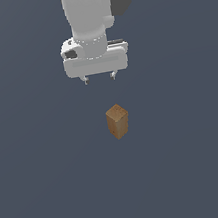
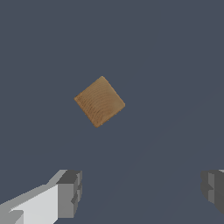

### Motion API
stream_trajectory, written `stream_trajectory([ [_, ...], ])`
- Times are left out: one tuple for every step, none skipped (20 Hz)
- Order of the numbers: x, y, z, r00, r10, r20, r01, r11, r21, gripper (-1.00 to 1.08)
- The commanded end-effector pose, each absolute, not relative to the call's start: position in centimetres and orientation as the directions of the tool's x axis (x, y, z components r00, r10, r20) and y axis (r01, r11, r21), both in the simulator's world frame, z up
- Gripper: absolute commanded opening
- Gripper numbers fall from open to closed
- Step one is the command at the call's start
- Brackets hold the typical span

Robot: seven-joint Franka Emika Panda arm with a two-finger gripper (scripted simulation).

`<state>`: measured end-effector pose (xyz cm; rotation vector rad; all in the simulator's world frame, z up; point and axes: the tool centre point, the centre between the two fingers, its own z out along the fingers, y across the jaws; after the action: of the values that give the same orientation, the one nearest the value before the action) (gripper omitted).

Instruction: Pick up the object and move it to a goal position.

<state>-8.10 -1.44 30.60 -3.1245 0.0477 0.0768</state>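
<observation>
The object is a small tall tan-brown block [image 1: 117,121] with a wood-like grain, standing upright on the flat grey floor in the middle of the exterior view. My white gripper [image 1: 99,77] hangs above and behind it, well clear of it, with its two short fingers apart and nothing between them. In the wrist view the block's square top [image 2: 99,101] shows turned about 45 degrees, ahead of the gripper [image 2: 142,192]. The grey finger pads [image 2: 69,194] stand wide apart, and the block is not between them.
A plain dark grey-blue floor [image 1: 192,167] fills both views. No other object, container or edge shows.
</observation>
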Motion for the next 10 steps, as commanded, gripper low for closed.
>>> stream_trajectory([
  [-8.1,-1.4,30.6,0.998,-0.03,-0.049,-0.031,-0.999,-0.015,1.0],
  [-8.1,-1.5,30.6,0.998,-0.03,-0.049,-0.031,-0.999,-0.015,1.0],
  [-8.1,-1.6,30.6,0.998,-0.03,-0.05,-0.031,-0.999,-0.014,1.0],
  [-8.0,-1.8,30.6,0.998,-0.03,-0.052,-0.031,-0.999,-0.014,1.0],
  [-8.0,-2.1,30.7,0.998,-0.031,-0.053,-0.032,-0.999,-0.013,1.0],
  [-8.0,-2.5,30.7,0.998,-0.032,-0.056,-0.033,-0.999,-0.012,1.0],
  [-7.9,-2.8,30.8,0.998,-0.034,-0.057,-0.034,-0.999,-0.011,1.0],
  [-7.9,-3.1,30.8,0.998,-0.036,-0.059,-0.037,-0.999,-0.01,1.0],
  [-7.9,-3.3,30.9,0.997,-0.038,-0.06,-0.039,-0.999,-0.01,1.0],
  [-8.0,-3.4,30.9,0.997,-0.041,-0.061,-0.041,-0.999,-0.009,1.0],
])
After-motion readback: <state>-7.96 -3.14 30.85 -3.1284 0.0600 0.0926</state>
